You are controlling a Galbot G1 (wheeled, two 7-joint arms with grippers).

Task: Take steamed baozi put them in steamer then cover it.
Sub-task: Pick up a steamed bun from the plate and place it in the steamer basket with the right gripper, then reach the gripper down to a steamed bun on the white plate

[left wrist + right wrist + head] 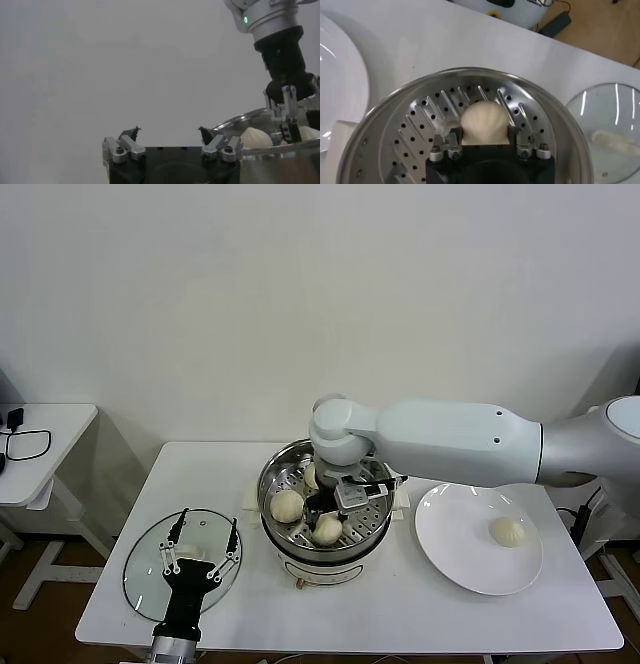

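Your right gripper (336,506) is pinching a bun (485,123) just over the steamer (275,474) tray; the last bun (507,531) is lying at 3 o'clock on the plate (450,559), nearer this arm; the left gripper (201,557) is hanging wide over the lid (145,559).

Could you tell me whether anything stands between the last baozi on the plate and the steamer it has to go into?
Nothing visible does. The baozi lies alone on the plate, with bare table up to the open steamer. The right gripper, inside, holds another baozi.

There are four steamed baozi: three in the one steamer (280,474), at nine (287,505), six (327,529) and eleven o'clock (311,475), and one (507,532) on the single white plate (450,554). One cover (150,569) lies on one table (430,614).
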